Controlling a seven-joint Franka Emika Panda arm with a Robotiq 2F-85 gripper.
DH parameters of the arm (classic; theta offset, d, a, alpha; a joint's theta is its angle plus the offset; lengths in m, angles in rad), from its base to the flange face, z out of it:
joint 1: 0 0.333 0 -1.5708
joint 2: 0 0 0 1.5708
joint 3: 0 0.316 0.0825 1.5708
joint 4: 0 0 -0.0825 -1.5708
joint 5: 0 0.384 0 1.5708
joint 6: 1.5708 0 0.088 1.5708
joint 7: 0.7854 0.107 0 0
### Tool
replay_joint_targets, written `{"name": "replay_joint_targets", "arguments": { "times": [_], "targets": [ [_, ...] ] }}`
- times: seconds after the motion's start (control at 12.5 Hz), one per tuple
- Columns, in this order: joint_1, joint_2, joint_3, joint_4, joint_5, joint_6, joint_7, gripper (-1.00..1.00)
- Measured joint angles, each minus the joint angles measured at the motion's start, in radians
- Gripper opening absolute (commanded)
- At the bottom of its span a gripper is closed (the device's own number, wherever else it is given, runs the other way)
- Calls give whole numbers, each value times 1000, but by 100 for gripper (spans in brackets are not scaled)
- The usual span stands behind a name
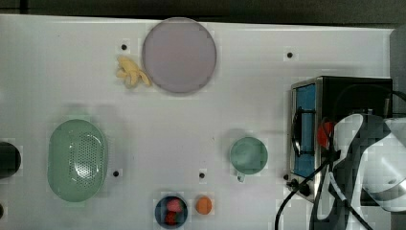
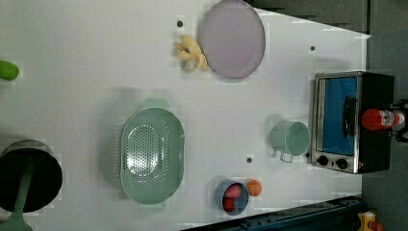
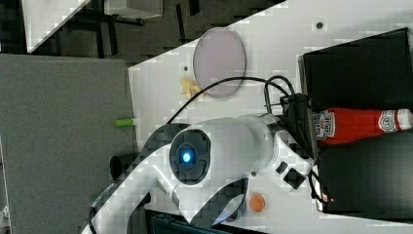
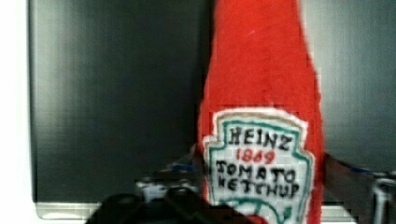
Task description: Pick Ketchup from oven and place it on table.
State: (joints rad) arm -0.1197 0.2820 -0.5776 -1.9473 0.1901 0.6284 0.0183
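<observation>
- Beside your jaws (image 4: 261, 186) the oven's (image 2: 375, 149) black top is bare; its handle sits just below them, and a green mug (image 2: 291, 138) stands on the counter (image 2: 72, 110) farther off.
- The ketchup (image 3: 358, 126), red with a white label, lies on that top, its wide end between your spread jaws; you cannot tell whether they pinch it.

We see a slim red ketchup bottle (image 3: 358, 125) with white, green-edged label on the black-topped oven (image 2: 353, 122), blue glass door; beside the oven, a mint-green mug (image 2: 290, 138).
</observation>
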Motion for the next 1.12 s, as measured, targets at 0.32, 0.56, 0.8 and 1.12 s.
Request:
{"name": "replay_joint_targets", "arguments": {
  "times": [0.32,0.56,0.8,1.12],
  "targets": [
    [-4,-26,-1,-4,-24,13,0,29],
    [-9,-33,11,48,-53,-58,0,29],
    [6,-85,39,138,-185,-212,0,29],
    [31,-168,157,362,-194,-424,0,29]
  ]
}}
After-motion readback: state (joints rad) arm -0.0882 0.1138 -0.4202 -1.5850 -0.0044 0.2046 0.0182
